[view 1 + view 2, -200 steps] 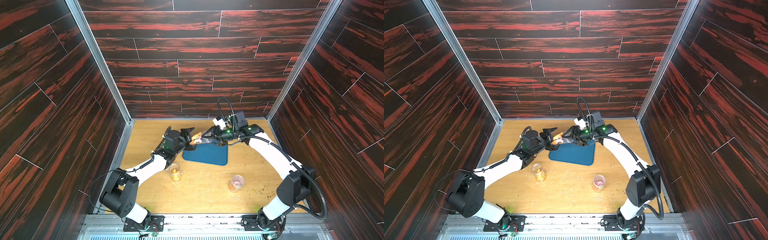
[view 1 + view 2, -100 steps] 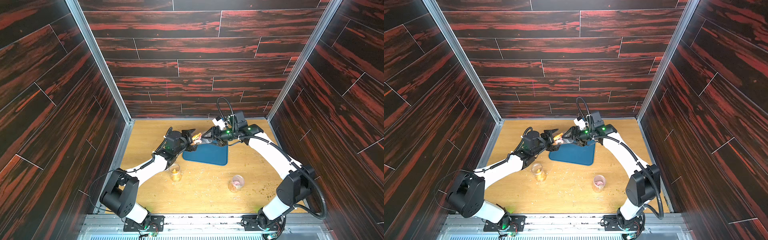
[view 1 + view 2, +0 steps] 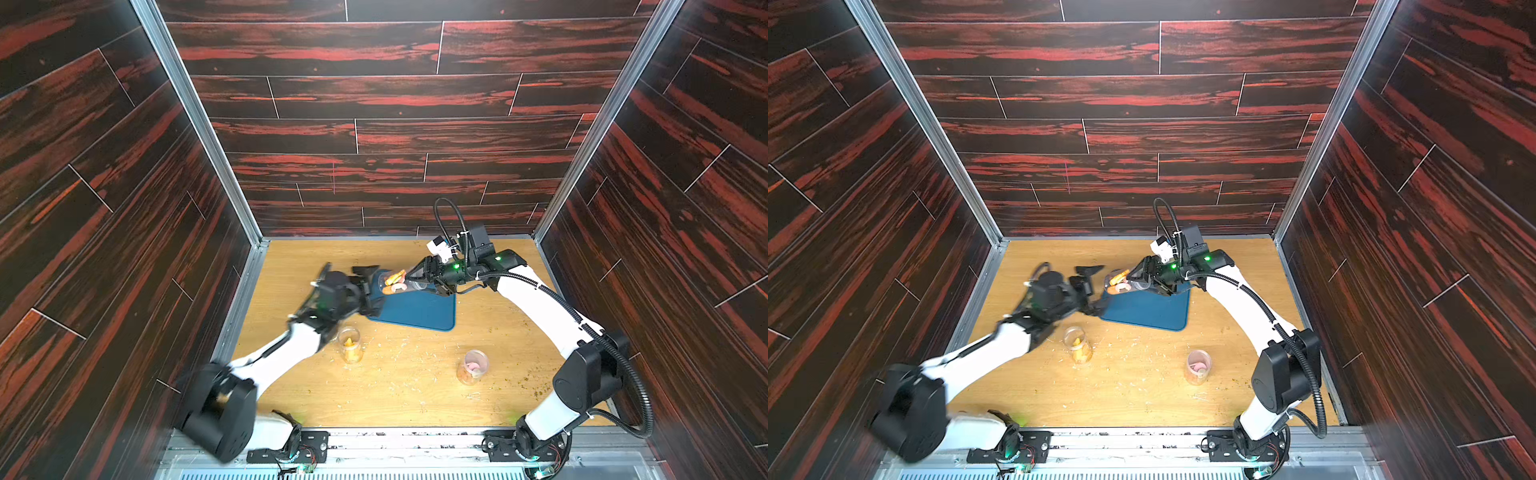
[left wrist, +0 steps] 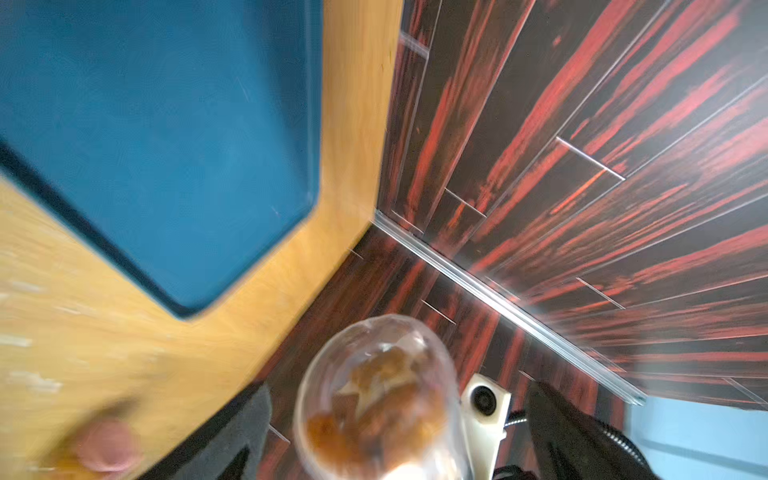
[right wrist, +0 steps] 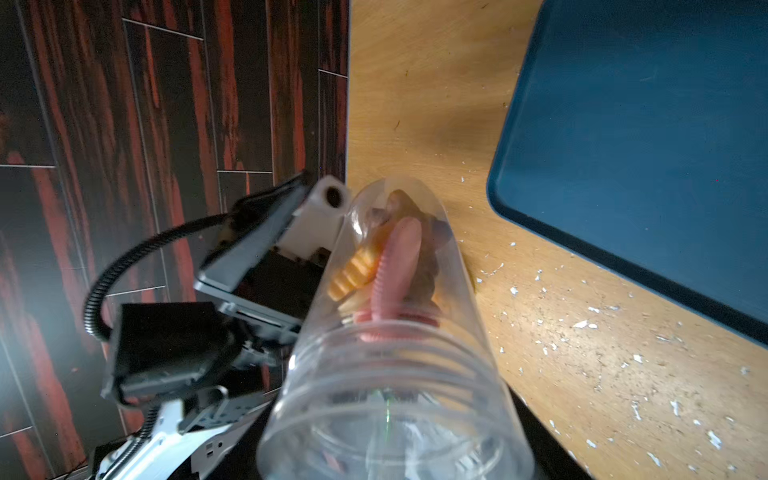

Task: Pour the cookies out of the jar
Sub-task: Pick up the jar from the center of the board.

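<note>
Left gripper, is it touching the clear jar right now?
Apart. In the left wrist view the left gripper stands open, and a gap shows on both sides between its jaws and the jar.

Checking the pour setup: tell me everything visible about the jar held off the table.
The jar is clear plastic, ribbed near one end and rounded at the other. It lies roughly level near the blue tray's far edge, with its ribbed end clamped in the right tool. Orange, pink and brown cookies sit bunched at the rounded end, which points between the left tool's open jaws.
</note>
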Robot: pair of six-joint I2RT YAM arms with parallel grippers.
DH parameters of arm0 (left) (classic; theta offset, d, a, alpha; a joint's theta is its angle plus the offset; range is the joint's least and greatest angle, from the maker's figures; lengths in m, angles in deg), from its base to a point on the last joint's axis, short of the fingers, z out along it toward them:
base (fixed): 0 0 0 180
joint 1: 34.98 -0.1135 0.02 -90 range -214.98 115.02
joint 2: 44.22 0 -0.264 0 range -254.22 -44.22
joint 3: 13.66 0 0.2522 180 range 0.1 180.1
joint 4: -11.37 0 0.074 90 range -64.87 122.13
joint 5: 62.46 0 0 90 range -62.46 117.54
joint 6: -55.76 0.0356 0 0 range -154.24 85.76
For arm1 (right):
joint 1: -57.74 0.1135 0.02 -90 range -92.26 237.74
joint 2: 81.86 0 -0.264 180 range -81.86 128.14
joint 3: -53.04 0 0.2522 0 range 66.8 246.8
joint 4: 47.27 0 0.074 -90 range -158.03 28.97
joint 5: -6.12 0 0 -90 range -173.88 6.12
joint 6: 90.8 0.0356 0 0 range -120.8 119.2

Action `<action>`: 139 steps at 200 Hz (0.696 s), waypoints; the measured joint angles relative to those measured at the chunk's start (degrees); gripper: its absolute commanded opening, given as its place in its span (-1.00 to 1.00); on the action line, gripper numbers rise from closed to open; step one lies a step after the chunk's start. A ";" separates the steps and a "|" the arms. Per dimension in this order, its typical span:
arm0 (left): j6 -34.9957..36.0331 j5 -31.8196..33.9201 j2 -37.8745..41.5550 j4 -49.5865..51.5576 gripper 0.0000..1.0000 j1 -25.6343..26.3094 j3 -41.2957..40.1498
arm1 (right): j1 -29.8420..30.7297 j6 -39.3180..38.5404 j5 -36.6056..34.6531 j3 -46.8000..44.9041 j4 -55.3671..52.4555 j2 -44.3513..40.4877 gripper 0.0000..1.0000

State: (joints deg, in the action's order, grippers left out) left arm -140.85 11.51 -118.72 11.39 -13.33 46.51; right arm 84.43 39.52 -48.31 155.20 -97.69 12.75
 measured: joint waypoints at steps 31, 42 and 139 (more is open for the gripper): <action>28.50 1.25 3.34 26.51 1.00 -6.95 15.52 | -0.87 -1.53 -0.31 4.81 -4.74 0.02 0.34; 44.57 2.05 1.20 36.50 0.99 -6.93 26.36 | -1.14 -2.71 -0.33 8.63 -7.54 0.26 0.34; 126.11 0.09 7.15 47.41 0.99 3.19 18.36 | 0.44 -6.69 3.45 27.71 -23.47 6.54 0.34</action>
State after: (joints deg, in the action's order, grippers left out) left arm -14.73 11.60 -111.57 58.80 -10.14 64.87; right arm 84.87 32.83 -44.86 182.92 -121.17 19.28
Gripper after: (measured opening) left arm 0.997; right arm 0.674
